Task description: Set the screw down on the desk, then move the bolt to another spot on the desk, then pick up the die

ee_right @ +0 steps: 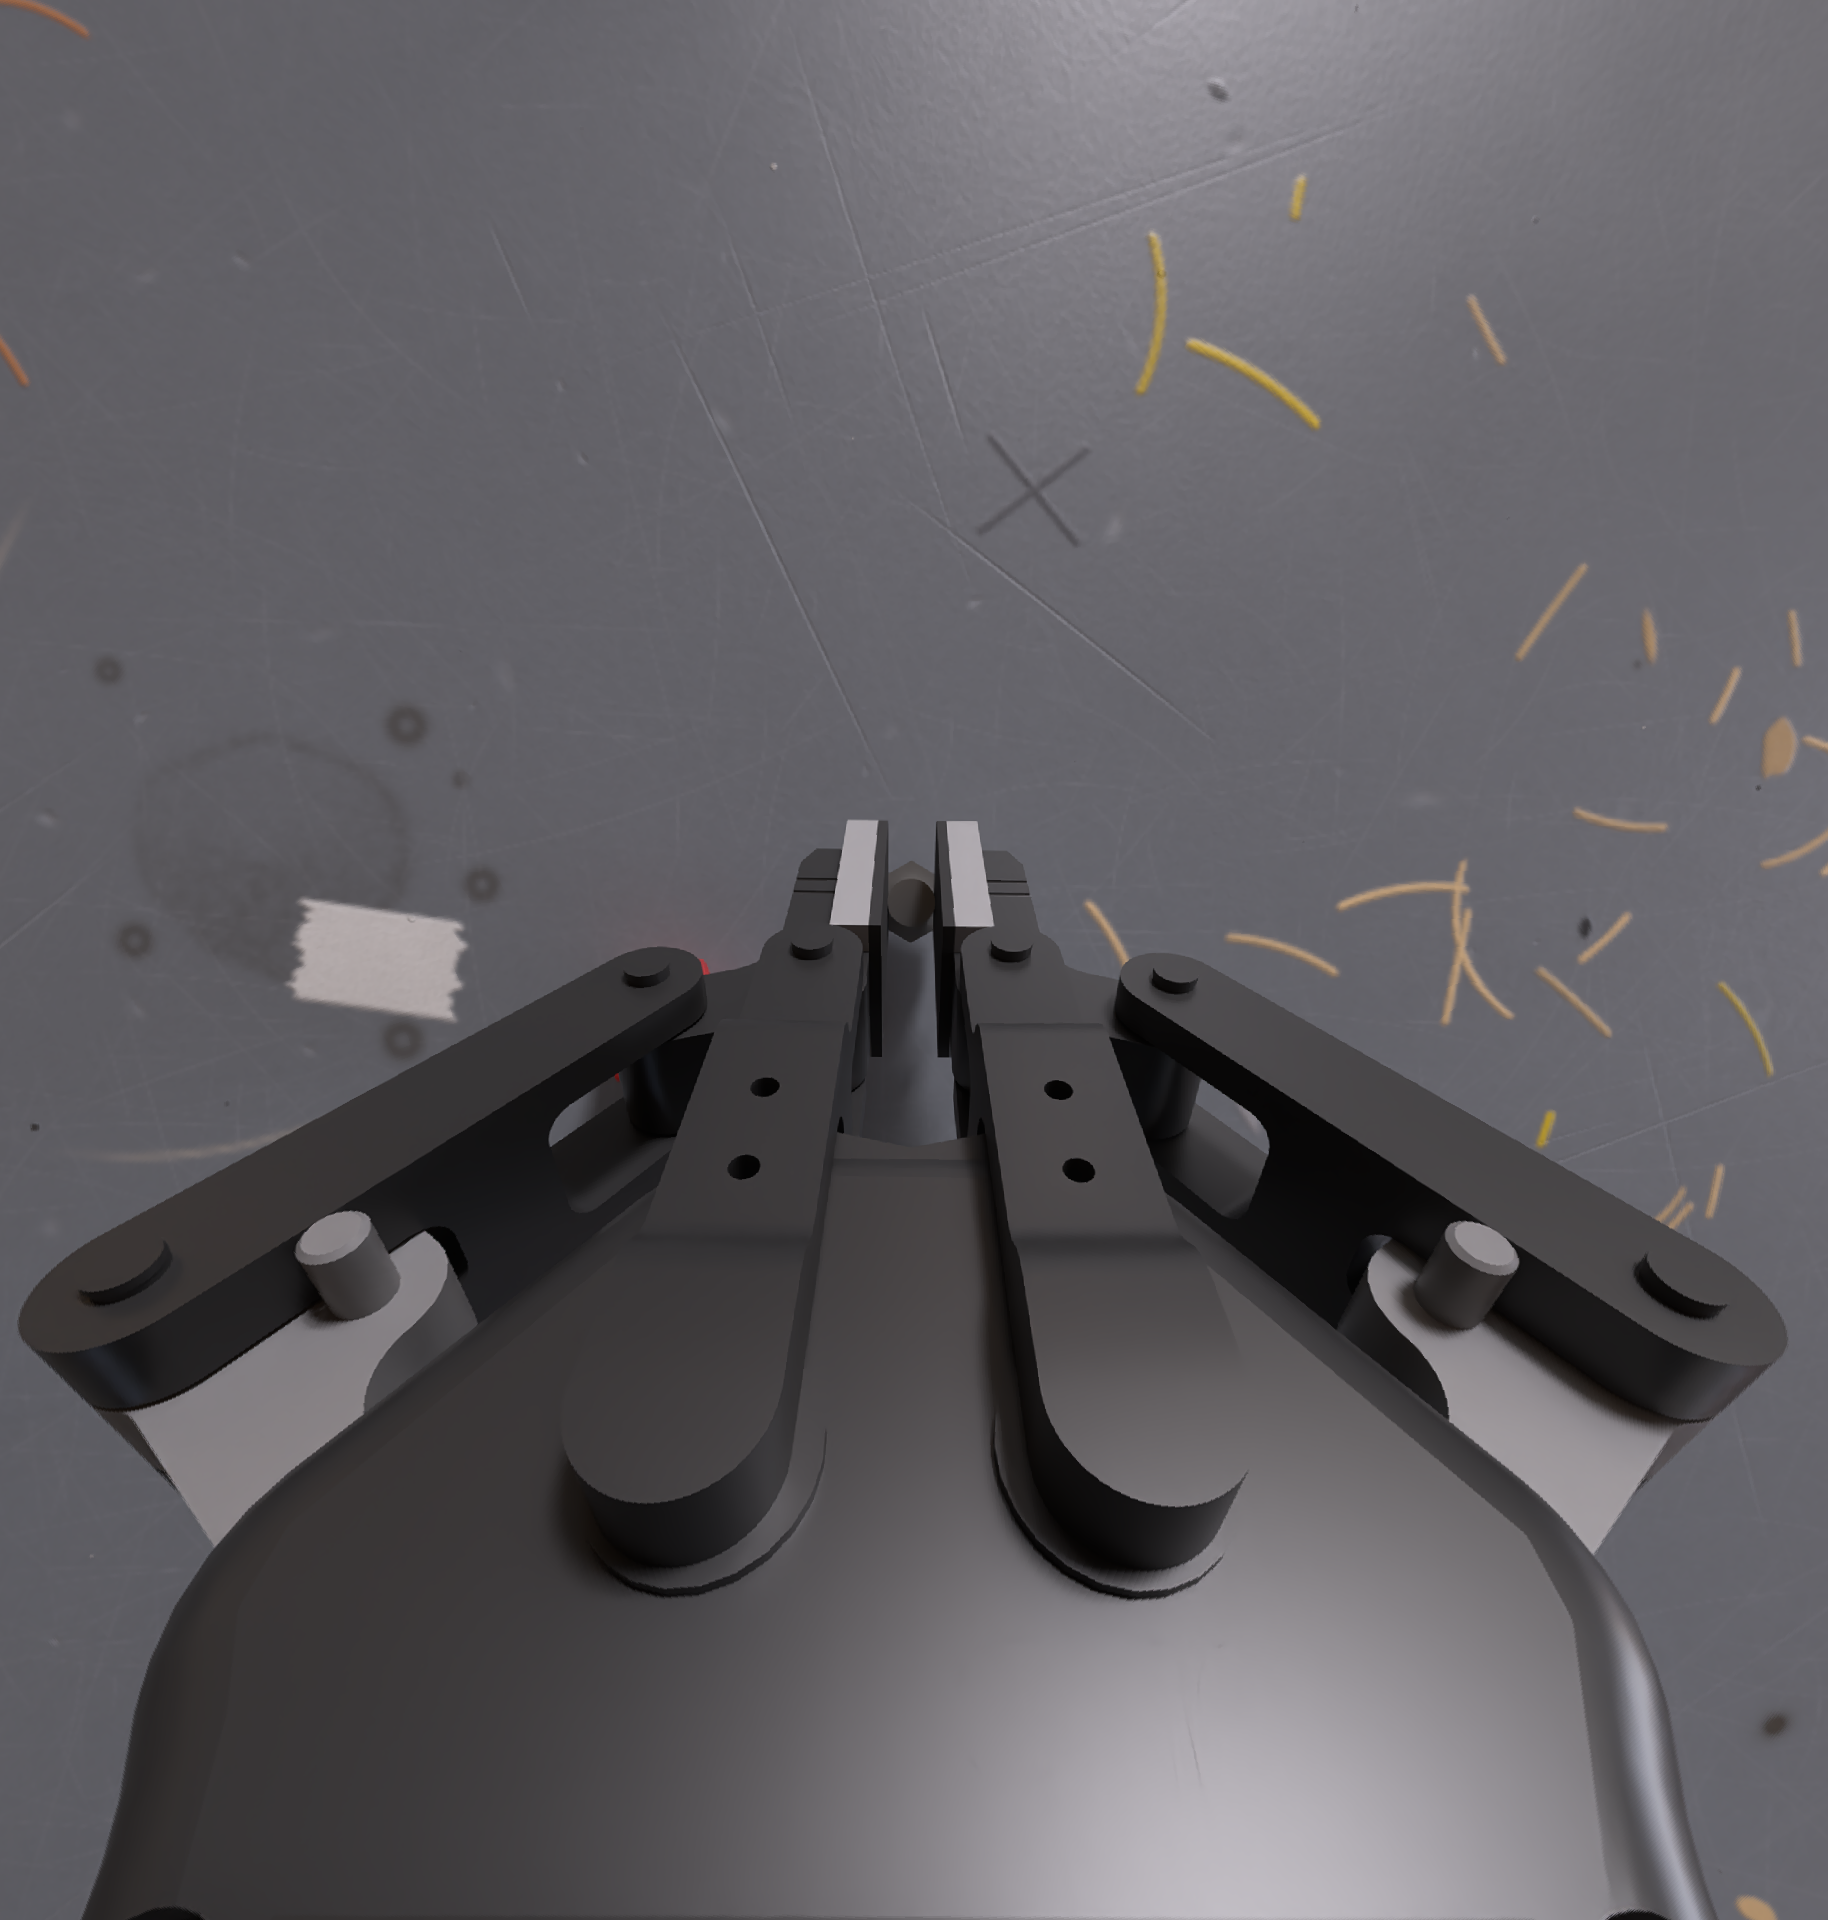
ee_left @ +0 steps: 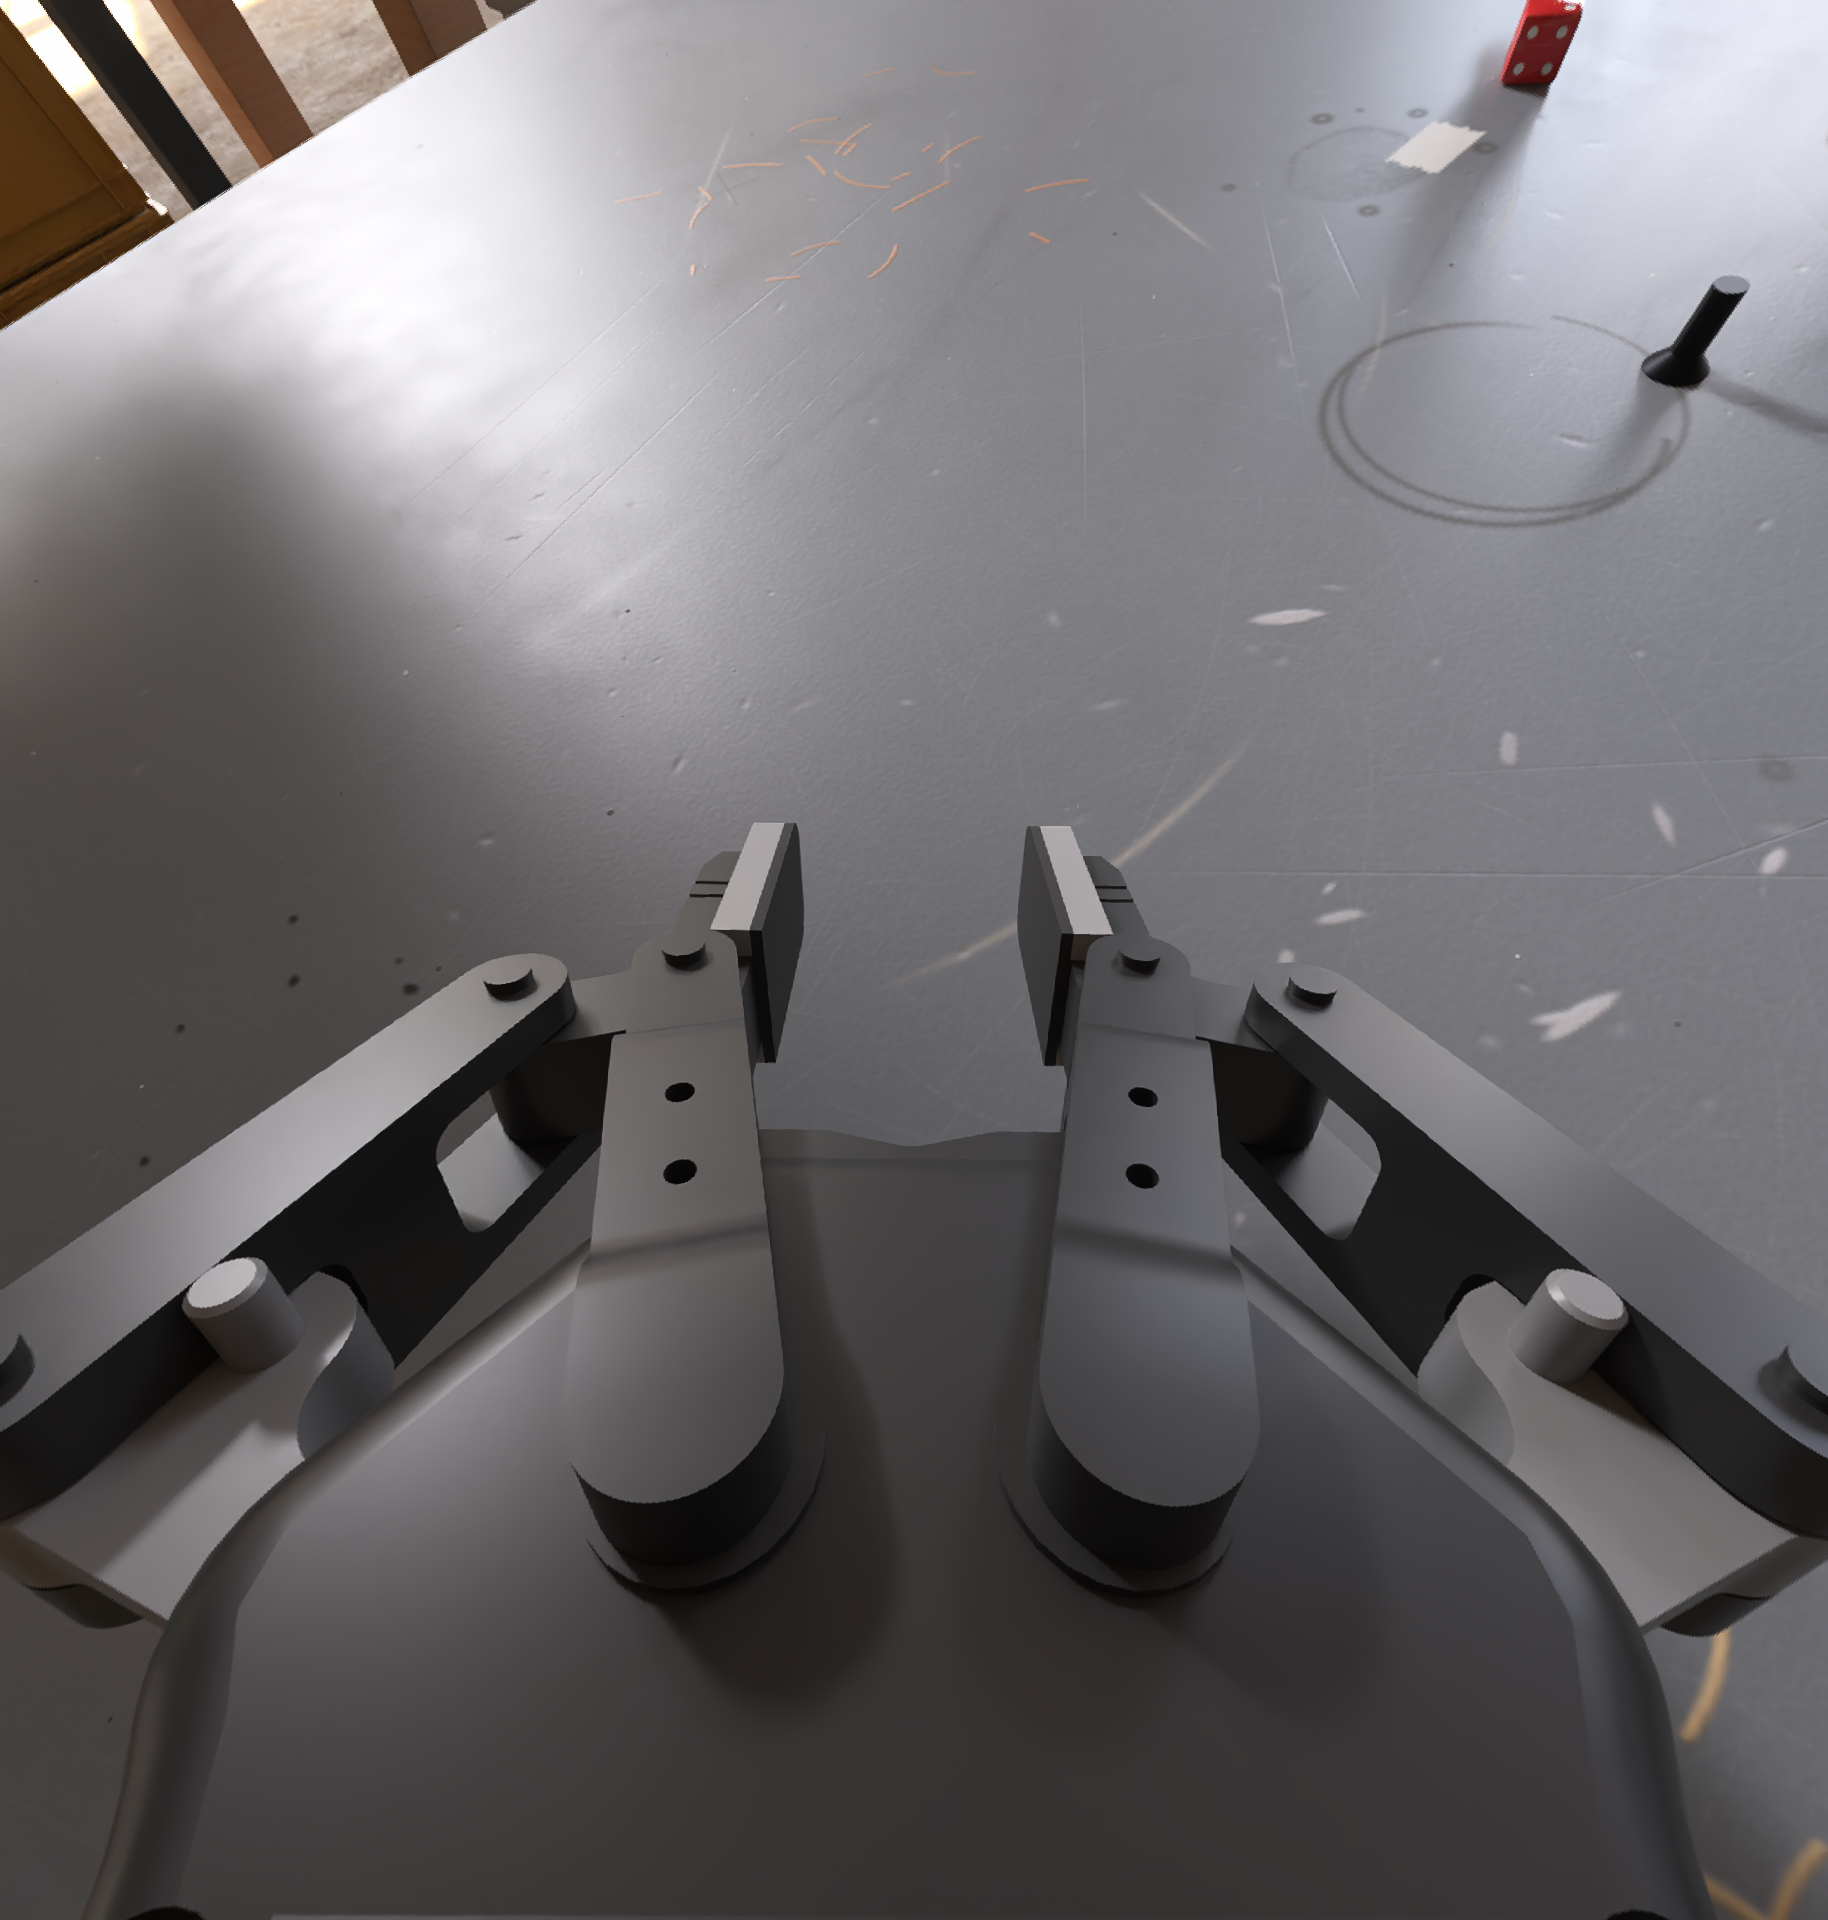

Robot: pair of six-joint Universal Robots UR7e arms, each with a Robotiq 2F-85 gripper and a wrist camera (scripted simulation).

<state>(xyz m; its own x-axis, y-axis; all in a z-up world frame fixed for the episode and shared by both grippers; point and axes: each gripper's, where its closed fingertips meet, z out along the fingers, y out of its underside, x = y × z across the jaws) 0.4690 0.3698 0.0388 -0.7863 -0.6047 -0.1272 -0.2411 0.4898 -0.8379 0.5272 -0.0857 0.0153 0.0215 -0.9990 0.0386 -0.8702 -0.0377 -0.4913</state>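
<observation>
In the left wrist view my left gripper (ee_left: 910,862) is open and empty above the grey desk (ee_left: 681,520). A black screw (ee_left: 1694,332) stands on its flat head at the far right, beside a faint drawn ring. A red die (ee_left: 1538,47) with white pips sits at the top right corner. In the right wrist view my right gripper (ee_right: 912,862) is shut on a small pale grey bolt (ee_right: 908,899), whose hex end shows between the pads, above the desk. A sliver of red (ee_right: 704,966), apparently the die, shows behind the left finger link.
A white tape strip (ee_left: 1435,145) lies near the die; it also shows in the right wrist view (ee_right: 378,958). Orange and yellow shavings (ee_right: 1253,379) and an X mark (ee_right: 1035,497) dot the desk. The desk's far-left edge (ee_left: 214,197) borders wooden furniture.
</observation>
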